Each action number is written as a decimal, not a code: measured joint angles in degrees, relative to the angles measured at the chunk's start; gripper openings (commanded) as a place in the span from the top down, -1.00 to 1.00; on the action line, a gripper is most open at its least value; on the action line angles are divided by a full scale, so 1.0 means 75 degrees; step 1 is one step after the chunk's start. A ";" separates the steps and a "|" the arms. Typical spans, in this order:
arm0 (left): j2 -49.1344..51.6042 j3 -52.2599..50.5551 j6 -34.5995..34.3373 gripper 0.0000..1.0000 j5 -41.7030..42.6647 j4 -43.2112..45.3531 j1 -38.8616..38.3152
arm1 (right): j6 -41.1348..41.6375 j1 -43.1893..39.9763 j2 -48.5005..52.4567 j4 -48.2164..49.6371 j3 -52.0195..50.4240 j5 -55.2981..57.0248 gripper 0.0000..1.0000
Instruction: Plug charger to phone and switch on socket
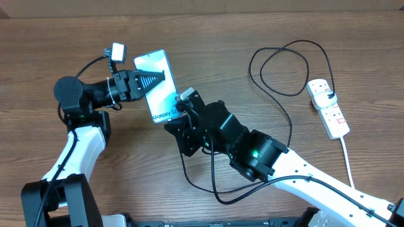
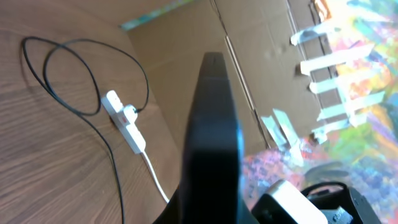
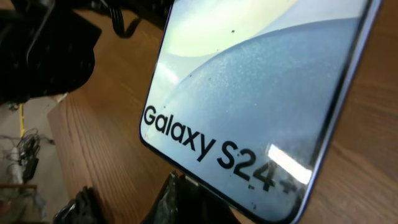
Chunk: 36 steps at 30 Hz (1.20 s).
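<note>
My left gripper (image 1: 156,79) is shut on the phone (image 1: 161,98) and holds it off the table, glowing screen up. The left wrist view shows the phone (image 2: 214,124) edge-on as a dark slab. My right gripper (image 1: 184,104) is at the phone's lower end, shut on the charger's connector. In the right wrist view the dark tip (image 3: 205,202) touches the bottom edge of the phone (image 3: 261,74), which reads "Galaxy S24+". The charger's black cable (image 1: 287,120) loops right to its adapter (image 1: 328,96), plugged into the white socket strip (image 1: 333,116). The strip also shows in the left wrist view (image 2: 127,124).
The cable sags in a loop (image 1: 214,192) beneath my right arm near the front edge. The strip's thick white cord (image 1: 347,157) runs toward the front right. Cardboard panels (image 2: 261,62) stand beyond the table's far side.
</note>
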 measured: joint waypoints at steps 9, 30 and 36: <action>0.0003 -0.0044 0.0219 0.92 0.0434 -0.0009 -0.0326 | 0.0041 0.0020 -0.0032 -0.1040 0.0111 -0.0577 0.41; 0.0000 0.0055 0.0291 0.92 0.0076 -0.0003 -0.0213 | 0.0507 0.0035 0.0105 0.0195 -0.0079 -0.0533 0.92; 0.0003 0.0055 0.0513 0.92 -0.0093 0.0015 -0.0554 | 0.0501 0.0038 0.0052 -0.0140 -0.0079 -0.0230 0.90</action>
